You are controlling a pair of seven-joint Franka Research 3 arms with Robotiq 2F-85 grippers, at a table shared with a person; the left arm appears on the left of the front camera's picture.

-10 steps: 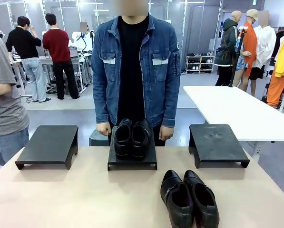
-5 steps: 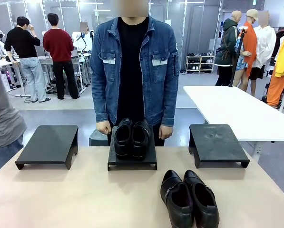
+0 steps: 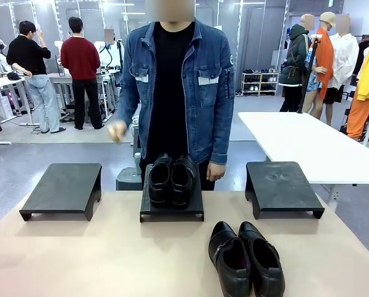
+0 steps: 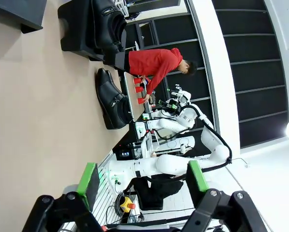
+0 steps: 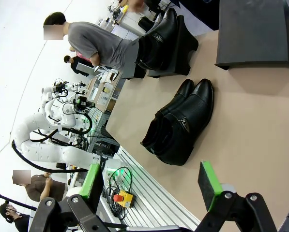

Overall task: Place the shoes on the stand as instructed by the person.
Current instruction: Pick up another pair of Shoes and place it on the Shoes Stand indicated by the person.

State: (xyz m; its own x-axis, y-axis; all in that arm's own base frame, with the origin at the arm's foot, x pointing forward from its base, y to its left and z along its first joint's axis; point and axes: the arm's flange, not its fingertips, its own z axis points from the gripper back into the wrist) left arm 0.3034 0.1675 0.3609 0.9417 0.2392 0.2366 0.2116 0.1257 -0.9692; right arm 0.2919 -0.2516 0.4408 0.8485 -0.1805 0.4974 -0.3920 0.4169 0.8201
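Front view, looking across the table (image 3: 97, 260): finding the person (image 3: 178, 86) standing at upper centre, holding one blurred hand (image 3: 117, 131) up at left of centre, possibly signalling toward the left stand (image 3: 63, 185). Seeing the first pair of shoes (image 3: 170, 179) sitting on the middle stand (image 3: 172, 211), and the loose pair of shoes (image 3: 246, 258) lying at lower right of centre on the table, near the right stand (image 3: 283, 185). Left wrist view showing the left gripper (image 4: 143, 174) with pads spread apart, gripping nothing; right wrist view showing the right gripper (image 5: 150, 180) likewise gaping, facing the loose pair. Risking a wrong stand by misreading the blurred gesture; risking glossy leather slipping from the pads, or one shoe getting left behind; risking knocking the seated pair while reaching past.
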